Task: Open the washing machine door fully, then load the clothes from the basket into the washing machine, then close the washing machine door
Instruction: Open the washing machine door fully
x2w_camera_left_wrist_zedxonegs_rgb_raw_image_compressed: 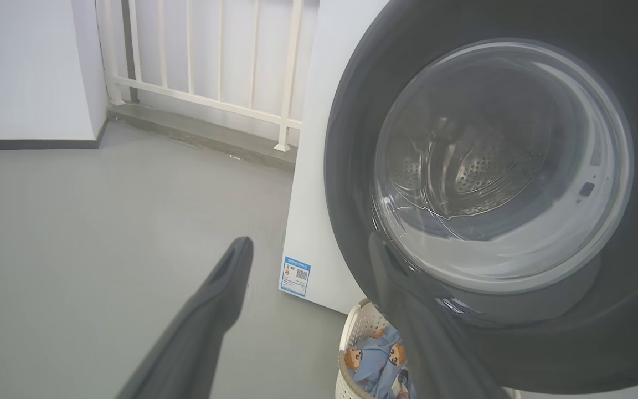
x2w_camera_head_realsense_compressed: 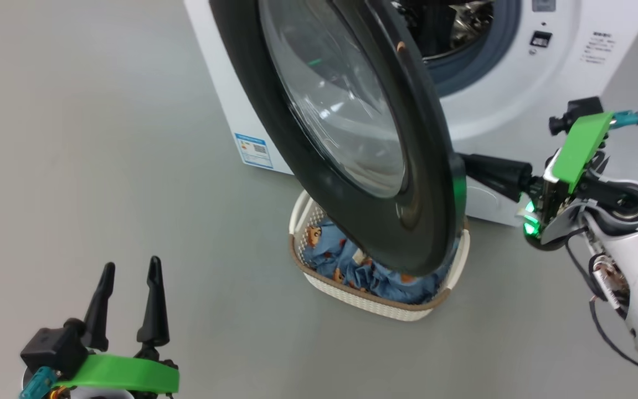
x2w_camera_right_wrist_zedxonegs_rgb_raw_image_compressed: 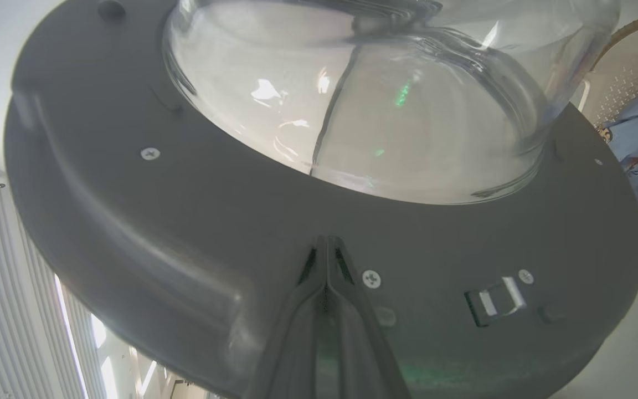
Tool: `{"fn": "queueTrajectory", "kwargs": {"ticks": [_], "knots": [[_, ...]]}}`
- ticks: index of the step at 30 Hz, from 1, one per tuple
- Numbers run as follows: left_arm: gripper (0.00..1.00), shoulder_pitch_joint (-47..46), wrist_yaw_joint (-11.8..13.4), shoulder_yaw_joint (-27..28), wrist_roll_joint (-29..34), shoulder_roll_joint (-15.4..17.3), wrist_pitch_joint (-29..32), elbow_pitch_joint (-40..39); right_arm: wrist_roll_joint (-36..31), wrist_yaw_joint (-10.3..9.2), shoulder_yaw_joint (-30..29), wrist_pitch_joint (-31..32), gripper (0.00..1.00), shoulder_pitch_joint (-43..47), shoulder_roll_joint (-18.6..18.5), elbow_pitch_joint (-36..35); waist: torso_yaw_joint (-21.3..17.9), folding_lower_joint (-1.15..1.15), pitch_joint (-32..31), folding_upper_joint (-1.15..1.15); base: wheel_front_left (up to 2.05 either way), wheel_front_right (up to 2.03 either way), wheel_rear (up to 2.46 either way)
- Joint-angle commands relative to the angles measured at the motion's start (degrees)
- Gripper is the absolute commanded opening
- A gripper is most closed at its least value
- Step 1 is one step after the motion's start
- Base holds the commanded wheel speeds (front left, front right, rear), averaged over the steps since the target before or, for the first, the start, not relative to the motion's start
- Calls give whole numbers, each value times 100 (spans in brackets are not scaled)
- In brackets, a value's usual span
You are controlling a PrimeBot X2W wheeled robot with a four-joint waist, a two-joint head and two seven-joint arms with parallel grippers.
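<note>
The washing machine stands at the top, its steel drum showing. The washing machine door is swung out, its black rim and glass bowl hanging over the basket. My right gripper is shut, with its tips against the door's inner face just below the glass; the right wrist view shows the tips pressed together. The cream basket sits on the floor with the blue printed clothes inside, partly hidden by the door. My left gripper is open and empty at lower left, well clear of the basket.
Grey floor spreads to the left and in front of the machine. A blue label sticker is on the machine's side. The left wrist view has a white railing and a wall beyond the machine.
</note>
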Motion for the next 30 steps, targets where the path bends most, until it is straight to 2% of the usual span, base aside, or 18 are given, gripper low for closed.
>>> {"fn": "queueTrajectory", "kwargs": {"ticks": [1, 17, 30], "knots": [[100, -46, -12, 198, 36, 130, -37, -82, 78, 44, 66, 66, 0, 87, 113, -185, 151, 0, -139, 0, 0, 0, 0], [100, 98, -12, 216, 120, 201, -37, 150, 238, 44, -91, 253, 0, 685, 549, -167, 1050, 0, -657, 0, 0, 0, 0], [100, 167, -12, 455, 149, 191, -37, 5, 101, 44, -121, 374, 0, 566, 944, -92, 1150, 0, -545, 0, 0, 0, 0]]}}
